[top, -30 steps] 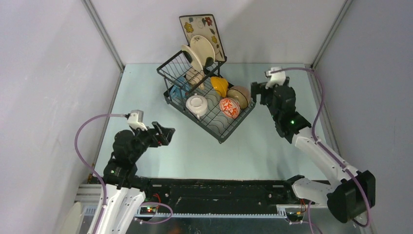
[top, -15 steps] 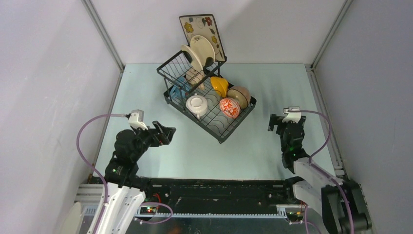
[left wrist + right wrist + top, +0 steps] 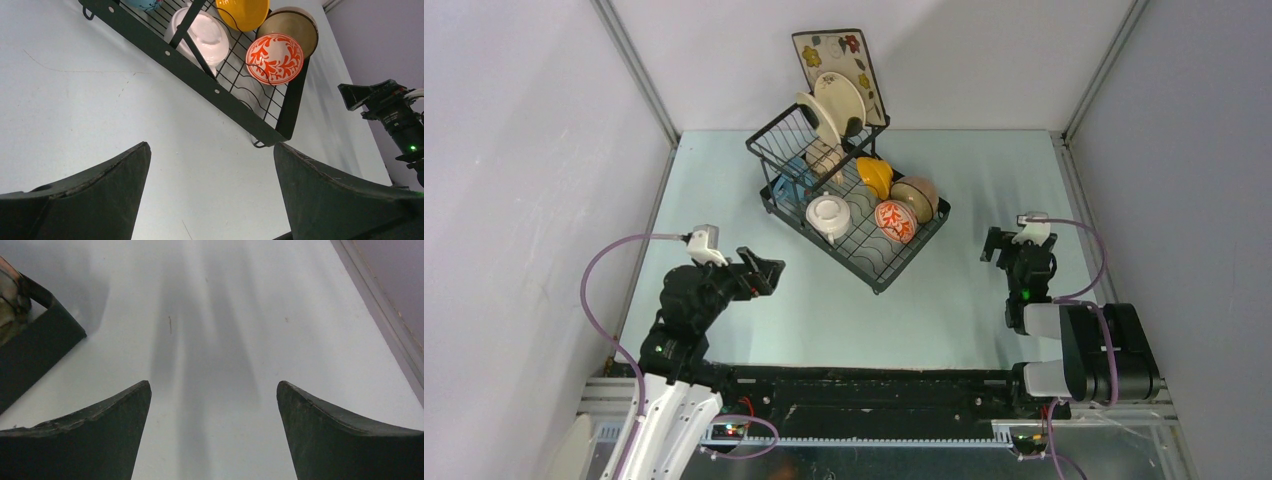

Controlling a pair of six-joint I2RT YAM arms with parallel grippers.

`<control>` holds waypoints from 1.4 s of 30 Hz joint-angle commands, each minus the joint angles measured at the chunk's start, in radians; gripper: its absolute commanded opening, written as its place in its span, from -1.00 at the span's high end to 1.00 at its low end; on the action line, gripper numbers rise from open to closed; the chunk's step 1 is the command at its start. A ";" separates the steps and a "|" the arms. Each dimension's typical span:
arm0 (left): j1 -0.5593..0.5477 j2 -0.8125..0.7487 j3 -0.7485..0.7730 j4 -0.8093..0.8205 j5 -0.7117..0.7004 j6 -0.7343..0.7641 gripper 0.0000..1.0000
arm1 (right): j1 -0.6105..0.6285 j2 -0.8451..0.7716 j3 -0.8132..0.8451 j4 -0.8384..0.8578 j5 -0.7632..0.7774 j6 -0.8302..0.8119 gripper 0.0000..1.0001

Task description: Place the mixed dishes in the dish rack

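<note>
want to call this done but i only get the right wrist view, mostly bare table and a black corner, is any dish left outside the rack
Observer: No. In the top view no dish lies on the table outside the dish rack.
Operator: where are the bowls
Observer: Four sit in the flat section: the white two-handled bowl, red-patterned bowl, tan bowl and orange-yellow bowl.
Operator: is the left arm holding anything
Observer: No, the left fingers are open with nothing between them, over bare table near the rack.
</note>
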 commanded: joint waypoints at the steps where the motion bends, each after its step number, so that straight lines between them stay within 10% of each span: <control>1: -0.004 0.003 -0.003 0.044 -0.030 -0.019 -0.99 | -0.003 -0.007 0.028 0.073 -0.006 0.023 -0.99; 15: -0.005 0.051 -0.042 0.263 -0.021 -0.136 -0.99 | -0.003 -0.007 0.027 0.075 -0.002 0.022 -0.99; 30: -0.096 0.128 -0.301 0.781 -0.755 0.455 -0.99 | -0.004 -0.007 0.028 0.075 -0.002 0.022 -0.99; 35: 0.040 0.306 -0.508 1.256 -0.637 0.509 -0.99 | -0.003 -0.008 0.028 0.075 -0.002 0.022 -0.99; 42: 0.140 0.492 -0.509 1.440 -0.507 0.590 -0.99 | -0.003 -0.006 0.028 0.075 -0.002 0.024 -0.99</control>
